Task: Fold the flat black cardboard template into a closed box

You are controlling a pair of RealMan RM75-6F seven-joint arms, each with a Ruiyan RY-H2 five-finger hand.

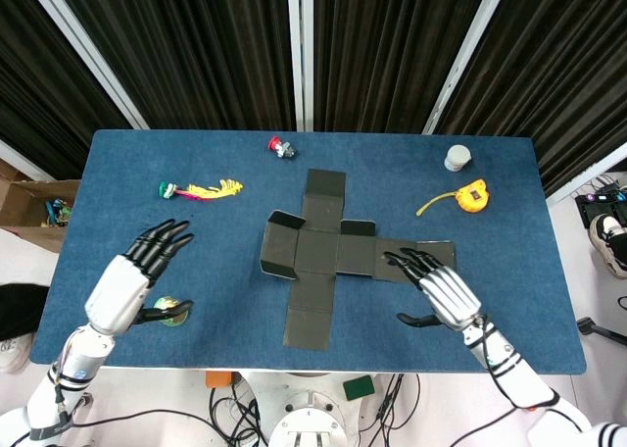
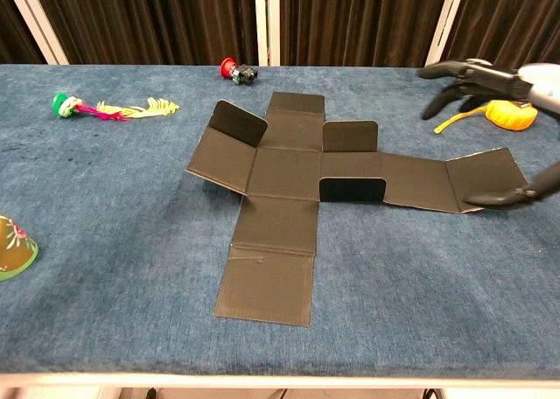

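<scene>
With fingers spread and holding nothing, the right hand [image 1: 443, 292] hovers over the cardboard template [image 1: 318, 256]'s long arm; better to slide fingertips under its outer flap [image 2: 479, 178] and lift slowly along the crease.

In the chest view the right hand [image 2: 503, 84] is cut off by the right edge, and the left hand is out of frame. The small cone-shaped object [image 2: 13, 246] is clipped at the left edge there; in the head view the left hand [image 1: 137, 271] partly covers it.
</scene>
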